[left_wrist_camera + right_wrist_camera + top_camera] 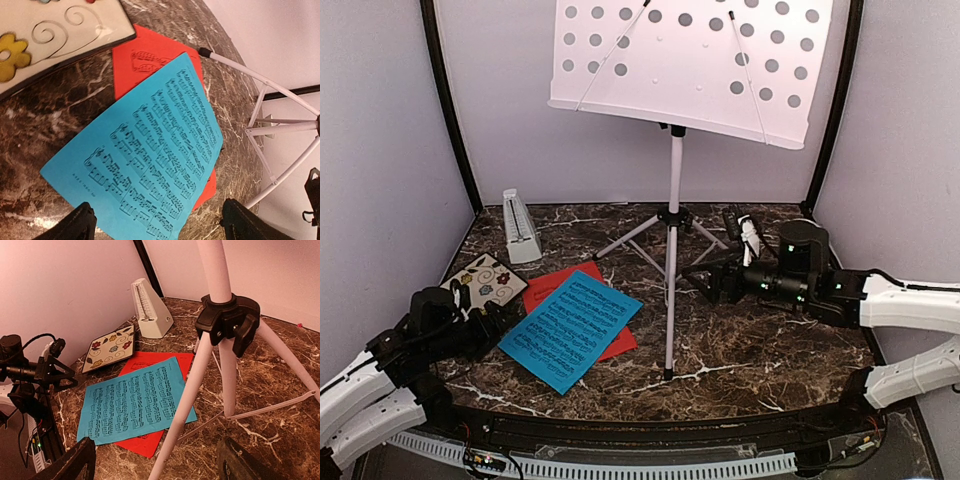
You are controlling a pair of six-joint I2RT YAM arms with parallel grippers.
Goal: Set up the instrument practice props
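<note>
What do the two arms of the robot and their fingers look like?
Both arms have smooth white shells on the long links and black joints. The left arm ends in a black left gripper with thin black cables. The right arm has a black round motor housing and small green lights near the right gripper. The fingers are black and blunt.

Two robot arms, left arm (360, 390) and right arm (910, 300), glossy white shells on the long links, matte black joints and wrist housings, small green lights on the right wrist, thin black cable looping over the left wrist, blunt black fingers (82, 225)
</note>
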